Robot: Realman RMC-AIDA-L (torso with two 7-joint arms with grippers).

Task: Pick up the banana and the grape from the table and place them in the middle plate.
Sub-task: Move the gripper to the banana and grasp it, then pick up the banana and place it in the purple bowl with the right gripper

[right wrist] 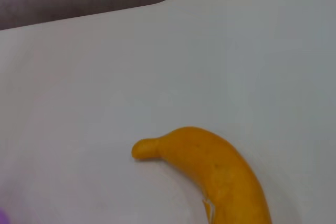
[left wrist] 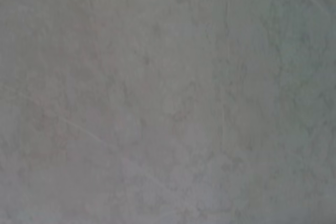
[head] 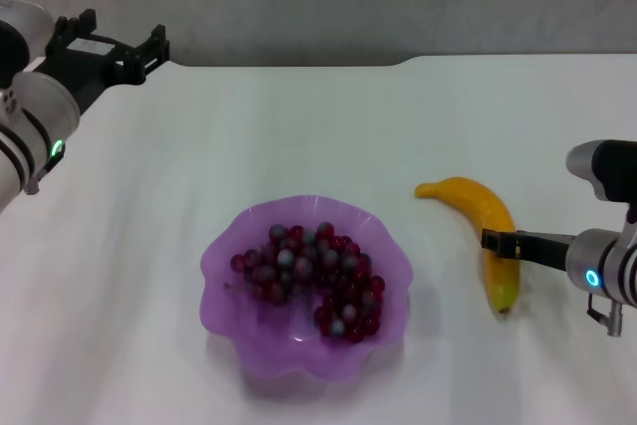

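Banana (head: 482,231) lying on the white table (head: 299,136), to the right of the middle plate (head: 224,276) and apart from it, stem end toward the far side, greenish tip toward the near side. Grape (head: 314,276) already inside the purple dish, spread over the centre and the right part. In the head view, right gripper (head: 498,243) low at the banana, one dark finger (head: 528,244) reaching across the lower half of the fruit; touching or only close above, cannot tell, and opening of the fingers also cannot tell. In the right wrist view, only the banana (right wrist: 210,174) from close and bare table (right wrist: 157,66), no fingers visible. Left gripper (head: 149,52) raised at the far left edge, dark fingers apart with a clear gap, holding nothing. Left wrist view only a grey blurred surface.
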